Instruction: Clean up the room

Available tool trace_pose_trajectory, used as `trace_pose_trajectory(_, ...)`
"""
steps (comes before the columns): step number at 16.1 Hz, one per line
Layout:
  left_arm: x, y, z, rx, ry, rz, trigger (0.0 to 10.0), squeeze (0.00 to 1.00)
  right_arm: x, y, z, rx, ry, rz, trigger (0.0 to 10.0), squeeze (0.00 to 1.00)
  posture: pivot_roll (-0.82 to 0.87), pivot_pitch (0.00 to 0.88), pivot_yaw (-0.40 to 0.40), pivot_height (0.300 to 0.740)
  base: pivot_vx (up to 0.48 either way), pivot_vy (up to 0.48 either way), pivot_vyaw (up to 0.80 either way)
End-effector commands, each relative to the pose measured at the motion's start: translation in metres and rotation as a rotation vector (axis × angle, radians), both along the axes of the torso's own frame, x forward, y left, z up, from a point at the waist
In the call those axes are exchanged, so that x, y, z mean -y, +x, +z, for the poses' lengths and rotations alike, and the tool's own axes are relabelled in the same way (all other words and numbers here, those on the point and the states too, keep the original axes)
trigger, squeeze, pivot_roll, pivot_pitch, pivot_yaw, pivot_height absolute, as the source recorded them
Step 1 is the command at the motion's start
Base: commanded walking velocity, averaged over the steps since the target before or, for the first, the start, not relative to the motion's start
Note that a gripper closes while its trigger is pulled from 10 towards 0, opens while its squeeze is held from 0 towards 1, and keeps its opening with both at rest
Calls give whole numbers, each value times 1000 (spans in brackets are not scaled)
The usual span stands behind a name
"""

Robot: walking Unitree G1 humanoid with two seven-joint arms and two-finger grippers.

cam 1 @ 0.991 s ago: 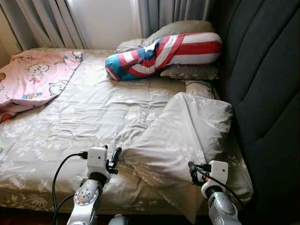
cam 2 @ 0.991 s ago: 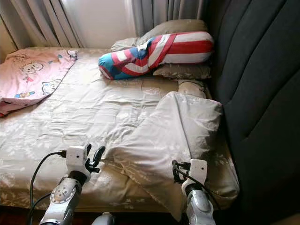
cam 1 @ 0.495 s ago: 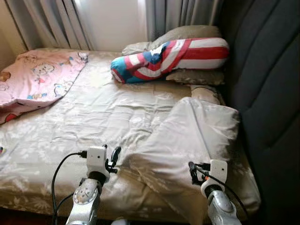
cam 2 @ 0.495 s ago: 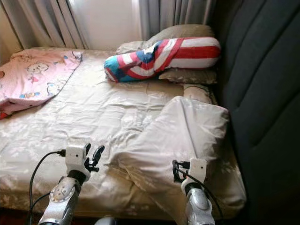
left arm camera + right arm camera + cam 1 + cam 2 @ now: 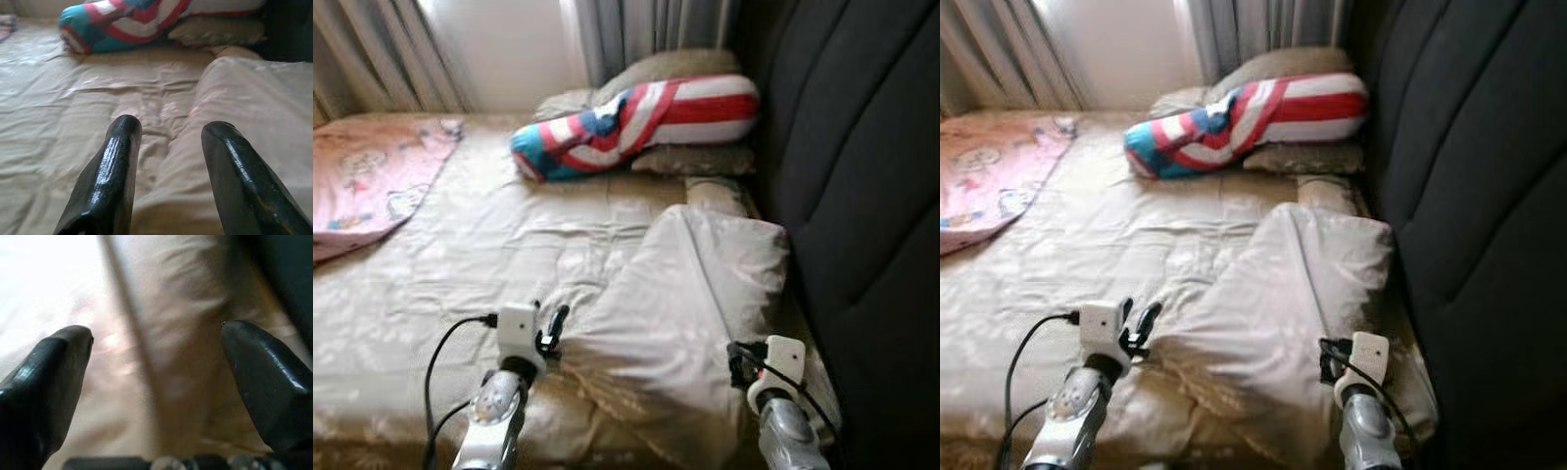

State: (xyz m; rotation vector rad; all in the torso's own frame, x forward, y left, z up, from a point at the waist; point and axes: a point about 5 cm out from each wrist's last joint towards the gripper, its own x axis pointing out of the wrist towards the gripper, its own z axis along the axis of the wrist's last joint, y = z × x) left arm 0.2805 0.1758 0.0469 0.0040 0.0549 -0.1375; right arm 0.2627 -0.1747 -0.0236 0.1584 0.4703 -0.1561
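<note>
A large beige pillow (image 5: 690, 294) lies askew on the near right part of the bed, beside the dark headboard. My left gripper (image 5: 553, 328) is open at the pillow's near left corner; in the left wrist view the gripper (image 5: 171, 126) has the pillow (image 5: 254, 98) ahead of one finger. My right gripper (image 5: 736, 364) is open at the pillow's near right edge, and in the right wrist view the gripper (image 5: 156, 330) has a blurred fold of the pillow (image 5: 186, 347) running between the fingers. Neither holds anything.
A red, white and blue striped bolster (image 5: 636, 113) rests on two beige pillows at the far end, under grey curtains (image 5: 646, 29). A pink cartoon blanket (image 5: 367, 181) lies at the far left. The padded dark headboard (image 5: 862, 196) walls the right side. Rumpled beige sheet (image 5: 460, 264) covers the mattress.
The whole picture has shifted and blurred, so the camera moved. Both grippers stay open at the pillow's near edge, slightly closer to it.
</note>
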Motion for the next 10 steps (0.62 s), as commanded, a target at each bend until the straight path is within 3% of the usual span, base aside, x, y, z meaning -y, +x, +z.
trace_pose_trajectory(1,-4,-1,2,6,-5,12,10000,0,-5,-1,-5,-48,34,10,10000,1000,10,27,3,666,0,0,0)
trace_pose_trajectory(6,-7,-2,3,2,3,5,10000,0,1,-8,-14,-164,16,-26,10000,1000,17,34,13,666,0,0,0)
trace_pose_trajectory(9,-9,-2,4,1,11,0,10000,0,-4,-8,-17,-188,126,-50,10000,1000,25,43,22,666,0,0,0)
trace_pose_trajectory(10,-9,-2,4,1,16,-2,10000,0,-5,-8,-17,-201,136,-47,10000,953,27,45,24,666,0,0,0)
